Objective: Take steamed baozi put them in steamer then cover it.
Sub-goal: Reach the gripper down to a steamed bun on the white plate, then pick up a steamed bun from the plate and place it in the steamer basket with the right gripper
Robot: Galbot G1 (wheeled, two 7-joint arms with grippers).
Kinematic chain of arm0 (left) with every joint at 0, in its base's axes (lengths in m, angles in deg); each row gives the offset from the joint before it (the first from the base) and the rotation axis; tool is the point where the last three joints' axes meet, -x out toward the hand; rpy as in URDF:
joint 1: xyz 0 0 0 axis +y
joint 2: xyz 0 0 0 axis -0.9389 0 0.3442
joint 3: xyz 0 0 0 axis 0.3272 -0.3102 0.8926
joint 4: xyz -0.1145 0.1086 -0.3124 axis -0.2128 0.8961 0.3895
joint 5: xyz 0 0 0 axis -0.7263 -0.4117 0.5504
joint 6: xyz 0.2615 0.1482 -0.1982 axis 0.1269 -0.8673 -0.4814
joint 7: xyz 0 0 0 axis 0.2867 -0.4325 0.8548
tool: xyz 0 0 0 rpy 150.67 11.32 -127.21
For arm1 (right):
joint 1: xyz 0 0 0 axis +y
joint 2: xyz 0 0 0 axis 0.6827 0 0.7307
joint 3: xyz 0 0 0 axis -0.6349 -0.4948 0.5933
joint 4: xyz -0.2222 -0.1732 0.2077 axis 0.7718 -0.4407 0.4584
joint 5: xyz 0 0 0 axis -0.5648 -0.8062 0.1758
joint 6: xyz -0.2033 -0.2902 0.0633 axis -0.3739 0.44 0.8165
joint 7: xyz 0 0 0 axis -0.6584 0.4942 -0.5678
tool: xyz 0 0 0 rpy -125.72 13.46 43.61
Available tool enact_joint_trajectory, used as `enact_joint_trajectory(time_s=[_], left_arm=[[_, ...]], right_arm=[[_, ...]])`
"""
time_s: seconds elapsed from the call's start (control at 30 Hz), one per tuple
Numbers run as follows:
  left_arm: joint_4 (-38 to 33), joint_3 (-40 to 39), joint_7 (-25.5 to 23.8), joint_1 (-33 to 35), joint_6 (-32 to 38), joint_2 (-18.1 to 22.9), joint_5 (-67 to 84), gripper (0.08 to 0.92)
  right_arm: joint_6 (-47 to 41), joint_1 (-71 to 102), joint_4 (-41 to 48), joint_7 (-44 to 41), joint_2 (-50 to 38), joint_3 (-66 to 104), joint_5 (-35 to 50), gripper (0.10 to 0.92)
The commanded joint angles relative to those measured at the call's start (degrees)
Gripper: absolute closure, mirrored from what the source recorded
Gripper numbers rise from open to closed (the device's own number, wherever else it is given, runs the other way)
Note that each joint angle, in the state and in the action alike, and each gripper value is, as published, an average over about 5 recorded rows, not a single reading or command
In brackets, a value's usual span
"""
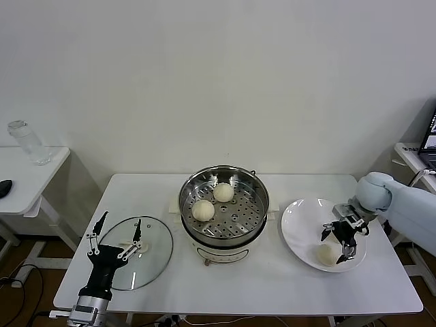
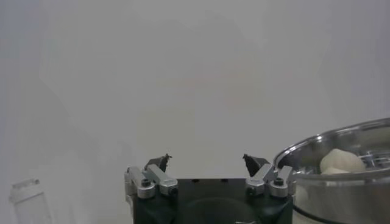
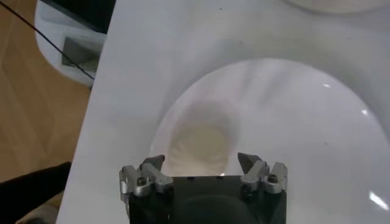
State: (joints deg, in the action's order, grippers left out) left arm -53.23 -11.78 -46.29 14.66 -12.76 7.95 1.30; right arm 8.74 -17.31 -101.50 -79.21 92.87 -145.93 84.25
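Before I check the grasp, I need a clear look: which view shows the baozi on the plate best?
The right wrist view: the baozi lies just beyond the open right gripper. The head view shows it small on the plate, partly behind the gripper. The left wrist view misses it.

We see a white table [image 1: 272,289] standing against a plain pale wall [image 1: 204,75], with a white plate [image 1: 300,221] resting on its right side. To the left, a second, smaller white table [image 1: 30,178] carries a clear glass jar [image 1: 28,142] near its back edge and a dark object [image 1: 5,186] at the frame's border. At the far right, the corner of another white surface [image 1: 412,153] holds what looks like an open laptop [image 1: 430,139]. Cables [image 1: 17,276] trail over the wooden floor below.
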Motion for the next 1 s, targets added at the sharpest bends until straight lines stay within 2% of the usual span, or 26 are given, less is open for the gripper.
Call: enact_joint_trajectory(time_s=[0.03,0.23,0.7,0.87,1.0], left_arm=[[0.08,0.02,0.03,-0.14,-0.10,0.07,-0.04,0.177],[-0.04,0.46,-0.14,-0.04,-0.21,0.00,-0.01,0.177],[-0.93,1.19,-0.01,-0.05,-0.15,-0.13,1.00,0.177],[-0.92,1.19,0.00,-0.15,-0.25,-0.35,1.14,0.177],[-0.78,0.82,-0.01,-0.30,-0.35,-0.34,1.13,0.177]], right_arm=[[0.14,2.94,0.48,2.22,0.08,1.34,-1.66,0.203],[-0.11,2.97,0.54,2.05,0.41,0.95,-1.56,0.223],[0.82,1.23,-1.78,2.57,0.01,1.61,-1.44,0.350],[4.99,-7.15,-3.89,-1.27,-0.24,3.54,-1.83,0.358],[11.72,-20.04,-4.54,-3.43,3.28,0.61,1.53,0.352]])
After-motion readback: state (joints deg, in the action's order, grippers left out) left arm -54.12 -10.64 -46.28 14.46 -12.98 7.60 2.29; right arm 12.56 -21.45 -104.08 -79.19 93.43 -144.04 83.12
